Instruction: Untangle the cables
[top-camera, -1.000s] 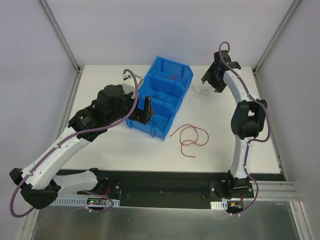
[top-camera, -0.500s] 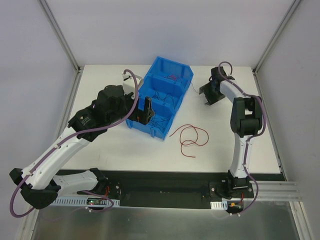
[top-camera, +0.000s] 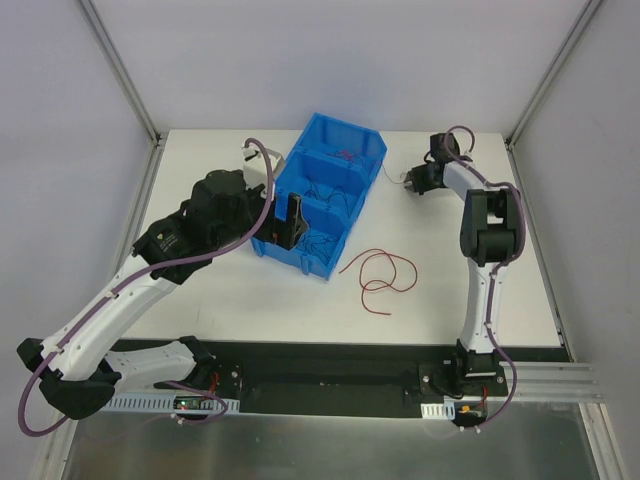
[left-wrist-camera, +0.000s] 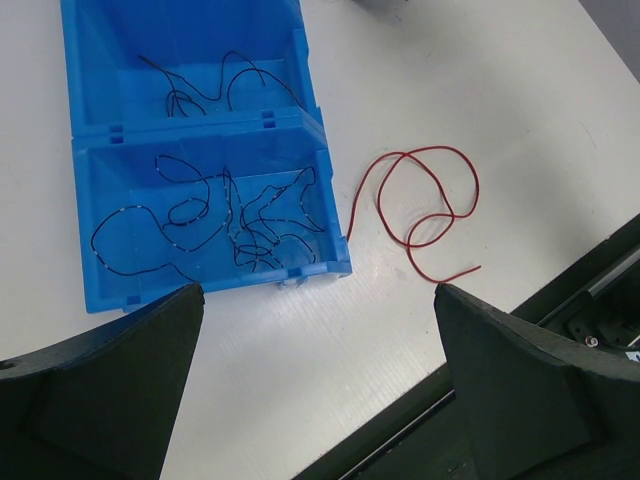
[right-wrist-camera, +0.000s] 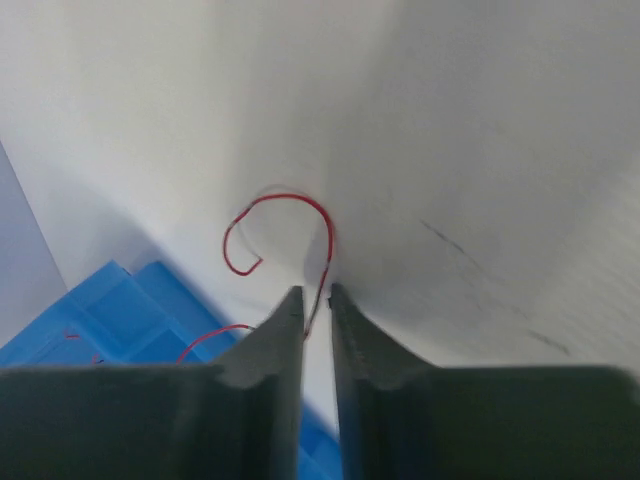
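Top external view: we see a blue bin (top-camera: 316, 264) with three compartments in the middle of the white table (top-camera: 215, 295). The left gripper (top-camera: 291, 222) hovers over the bin's near-left corner. From the left wrist view we note its fingers (left-wrist-camera: 100, 390) spread wide apart with nothing between them.

Black cables (left-wrist-camera: 245, 215) lie kinked and overlapping in the bin's nearest compartment, and a few more black strands sit in the middle one. The far compartment holds some reddish strands (too small for us to count).

A long red cable (left-wrist-camera: 440, 148) lies in loose loops on the table just off the bin's near-right corner, one end almost touching the bin wall; nothing grips it.

The right gripper (top-camera: 410, 183) is low over the table, to the right of the bin's far compartment. In the right wrist view we see its fingers drawn nearly together, closing on a short red cable (right-wrist-camera: 290, 196). That cable curls out past the fingertips in a hook over the table, with the bin's edge just beside it.
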